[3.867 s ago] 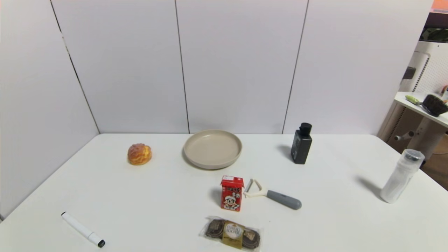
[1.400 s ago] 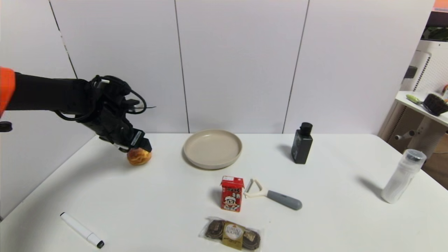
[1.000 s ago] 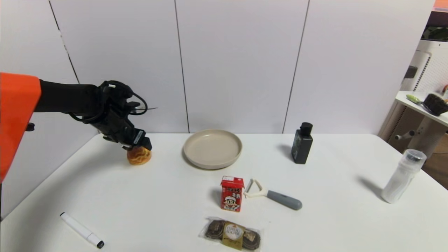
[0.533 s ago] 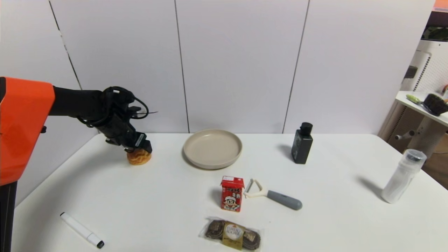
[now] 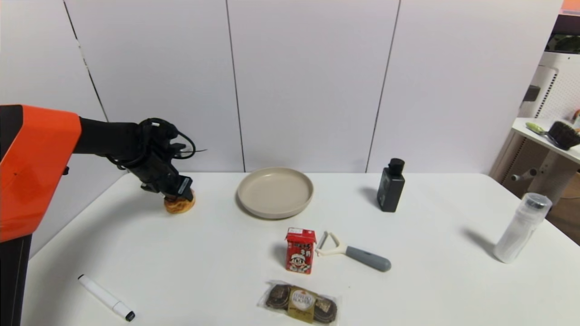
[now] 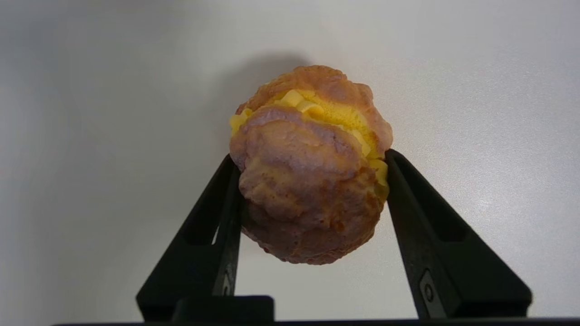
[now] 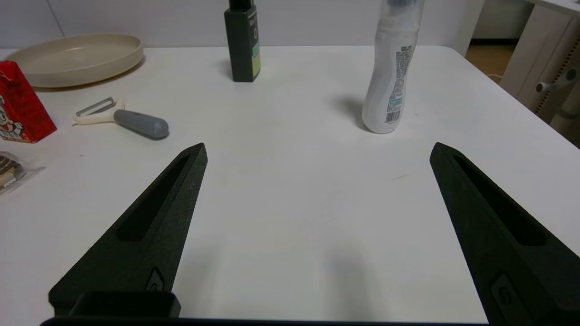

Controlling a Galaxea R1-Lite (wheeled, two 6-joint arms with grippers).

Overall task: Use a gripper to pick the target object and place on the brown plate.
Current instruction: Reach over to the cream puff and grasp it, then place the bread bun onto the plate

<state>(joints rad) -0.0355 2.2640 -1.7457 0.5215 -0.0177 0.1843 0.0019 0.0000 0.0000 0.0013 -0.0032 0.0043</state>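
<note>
Both fingers (image 6: 217,235) of the left tool (image 5: 180,194) clamp the bun (image 6: 310,165).

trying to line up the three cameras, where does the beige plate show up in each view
Head view: the beige plate sits at the back centre of the white table, apart from the cream puff under the left hand.
Left wrist view: not in it; only the cream puff between that hand's fingers.
Right wrist view: upper left corner, beyond the open right hand.
Shared landmark: the red drink carton, in the head and right wrist views.
</note>
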